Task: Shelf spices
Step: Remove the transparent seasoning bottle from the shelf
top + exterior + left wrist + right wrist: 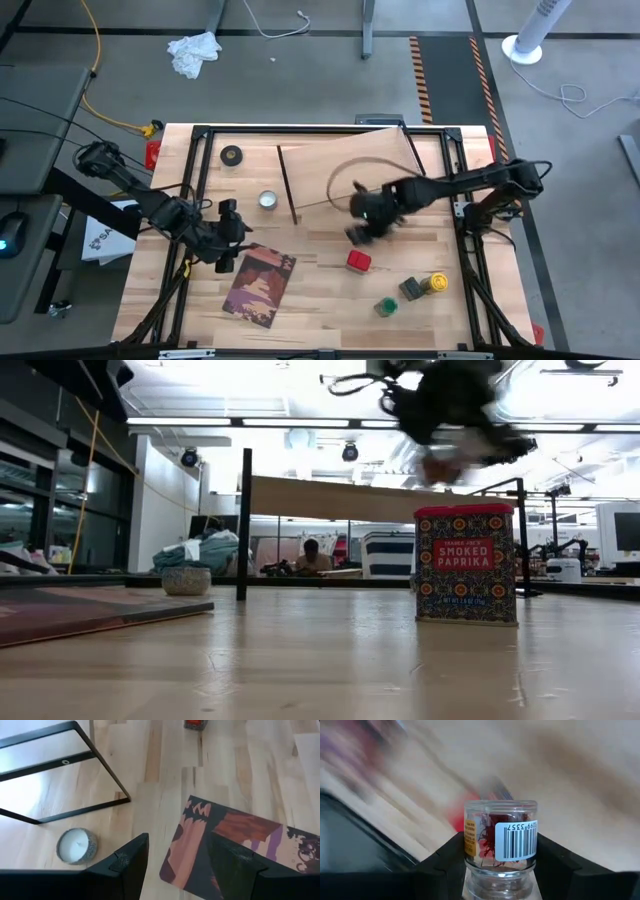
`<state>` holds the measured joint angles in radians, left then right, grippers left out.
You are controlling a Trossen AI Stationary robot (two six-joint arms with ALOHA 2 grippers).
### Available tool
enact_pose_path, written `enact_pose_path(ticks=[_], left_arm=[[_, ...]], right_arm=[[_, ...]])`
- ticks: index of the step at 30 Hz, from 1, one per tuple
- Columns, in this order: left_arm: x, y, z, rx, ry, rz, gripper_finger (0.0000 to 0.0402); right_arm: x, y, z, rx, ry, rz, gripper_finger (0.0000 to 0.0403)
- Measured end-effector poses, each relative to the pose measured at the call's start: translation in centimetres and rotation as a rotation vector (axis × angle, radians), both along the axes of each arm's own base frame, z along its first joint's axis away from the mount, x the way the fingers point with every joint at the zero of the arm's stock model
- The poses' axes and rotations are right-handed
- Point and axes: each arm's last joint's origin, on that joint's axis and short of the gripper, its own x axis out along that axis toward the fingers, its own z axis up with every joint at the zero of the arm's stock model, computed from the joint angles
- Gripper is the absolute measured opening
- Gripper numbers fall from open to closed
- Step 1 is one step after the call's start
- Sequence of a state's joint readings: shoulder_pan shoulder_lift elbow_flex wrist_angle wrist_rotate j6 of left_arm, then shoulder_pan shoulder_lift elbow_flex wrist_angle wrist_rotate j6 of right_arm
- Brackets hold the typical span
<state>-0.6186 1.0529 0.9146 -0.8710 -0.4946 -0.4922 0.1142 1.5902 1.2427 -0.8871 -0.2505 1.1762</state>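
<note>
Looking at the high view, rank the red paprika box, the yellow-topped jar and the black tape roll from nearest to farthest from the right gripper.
From the right gripper, shut on the clear glass jar:
1. Red paprika box, just beside the gripper toward the table's front edge.
2. Yellow-topped jar, farther off at the front right.
3. Black tape roll, across the table at the back left.

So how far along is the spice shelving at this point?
Nothing shows on the shelf yet. In hand: the right gripper holds the clear glass jar above the table. Left to do: the red box, green-topped jar, yellow-topped jar and dark grey tin sit on the table. The left gripper waits open by the book.
</note>
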Motion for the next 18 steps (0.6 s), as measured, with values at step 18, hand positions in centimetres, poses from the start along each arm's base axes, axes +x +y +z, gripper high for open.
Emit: enact_pose_path(ticks=[18], left_arm=[[-0.1, 0.1, 0.3, 0.047, -0.051, 0.037, 0.0196]], right_arm=[[-6.8, 8.4, -0.7, 0.282, 0.483, 0.296, 0.0171]])
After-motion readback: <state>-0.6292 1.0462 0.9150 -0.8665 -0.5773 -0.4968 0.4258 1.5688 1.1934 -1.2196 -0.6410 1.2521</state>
